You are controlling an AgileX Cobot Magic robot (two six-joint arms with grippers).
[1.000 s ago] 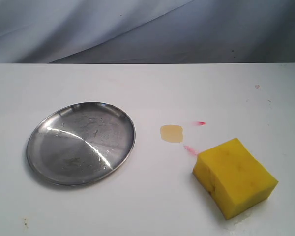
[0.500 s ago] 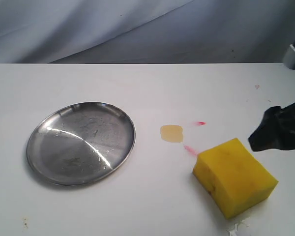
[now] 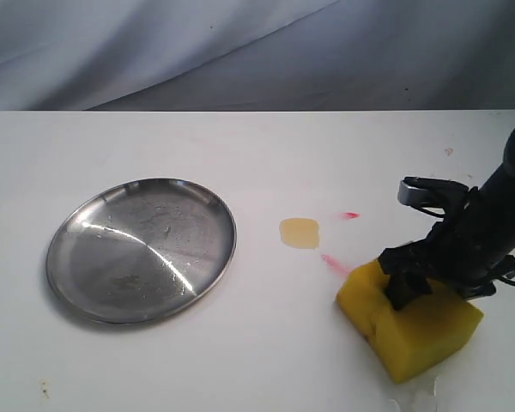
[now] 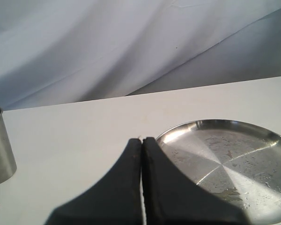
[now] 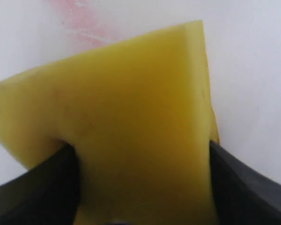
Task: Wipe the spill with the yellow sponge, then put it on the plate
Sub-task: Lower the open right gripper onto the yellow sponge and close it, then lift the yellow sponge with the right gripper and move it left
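Observation:
The yellow sponge (image 3: 412,339) lies on the white table at the near right and fills the right wrist view (image 5: 131,93). My right gripper (image 3: 427,287) (image 5: 140,187) is down on it, open, with one dark finger on each side of the block, touching it. The spill (image 3: 299,233), a small tan blot, sits left of the sponge and apart from it. The steel plate (image 3: 141,250) lies at the left with nothing on it. My left gripper (image 4: 142,140) is shut on nothing, held well above the table; the exterior view does not show it.
Thin red-pink streaks (image 3: 333,263) (image 3: 350,215) mark the table between spill and sponge, one also in the right wrist view (image 5: 84,23). A metal cup (image 4: 0,145) stands off to one side in the left wrist view. Grey cloth hangs behind the table.
My right arm came in from the right edge and dropped onto the sponge, its fingers now straddling it. The sponge, spill and plate have not moved.

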